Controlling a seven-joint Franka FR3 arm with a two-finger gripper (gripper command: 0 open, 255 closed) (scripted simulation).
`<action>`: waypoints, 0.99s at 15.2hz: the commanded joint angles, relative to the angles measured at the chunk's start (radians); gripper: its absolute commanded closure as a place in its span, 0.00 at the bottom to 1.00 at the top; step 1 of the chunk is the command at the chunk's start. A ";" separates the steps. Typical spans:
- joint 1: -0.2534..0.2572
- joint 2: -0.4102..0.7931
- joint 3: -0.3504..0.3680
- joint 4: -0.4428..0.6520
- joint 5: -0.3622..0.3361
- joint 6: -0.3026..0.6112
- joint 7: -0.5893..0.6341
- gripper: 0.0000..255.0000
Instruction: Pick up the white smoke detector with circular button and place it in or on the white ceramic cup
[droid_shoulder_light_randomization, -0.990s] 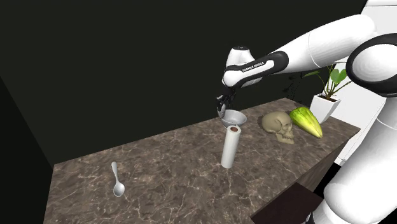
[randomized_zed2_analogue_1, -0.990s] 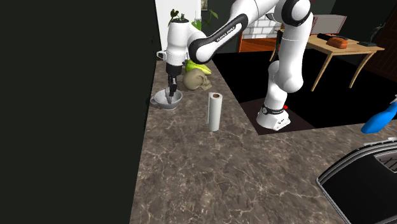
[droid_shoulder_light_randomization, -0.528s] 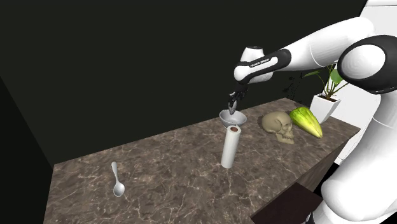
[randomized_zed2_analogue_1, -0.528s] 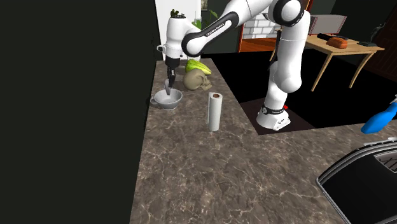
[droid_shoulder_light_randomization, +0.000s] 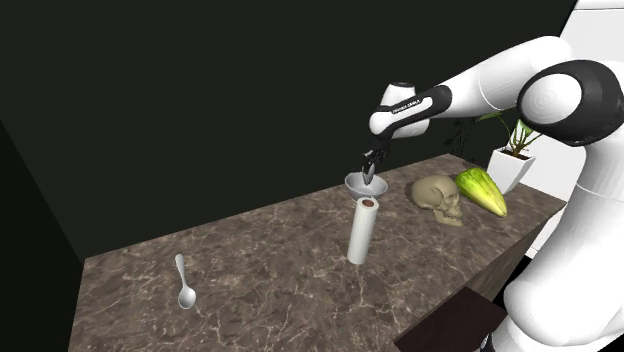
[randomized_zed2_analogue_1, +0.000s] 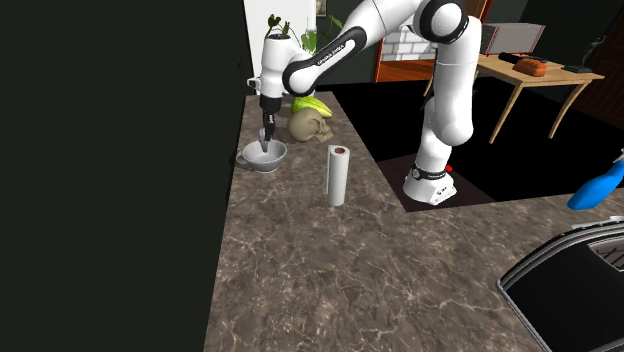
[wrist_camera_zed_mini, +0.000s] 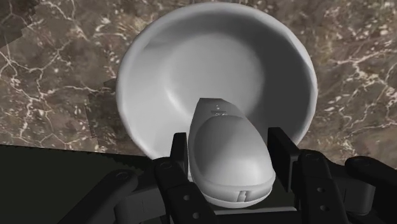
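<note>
Cup (wrist_camera_zed_mini: 147, 63) mouth empty, open from above; paper roll (droid_shoulder_light_randomization: 362, 232), skull (droid_shoulder_light_randomization: 438, 198) stand near (dark wall (droid_shoulder_light_randomization: 200, 100) close behind).

The smoke detector (wrist_camera_zed_mini: 229, 159) sits in the end effector (wrist_camera_zed_mini: 229, 145), above the cup (wrist_camera_zed_mini: 159, 70) on the tabletop (wrist_camera_zed_mini: 51, 76); 1 roll (droid_shoulder_light_randomization: 363, 230) stands nearby.

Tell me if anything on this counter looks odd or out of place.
Nothing is spilled or tipped. The one oddity is a skull sitting on the counter beside a green fruit.
</note>
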 joint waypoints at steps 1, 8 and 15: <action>-0.001 0.011 -0.001 -0.015 -0.001 0.027 0.000 1.00; 0.000 0.058 -0.003 -0.050 -0.008 0.109 0.006 1.00; 0.000 0.058 -0.003 -0.050 -0.008 0.109 0.006 1.00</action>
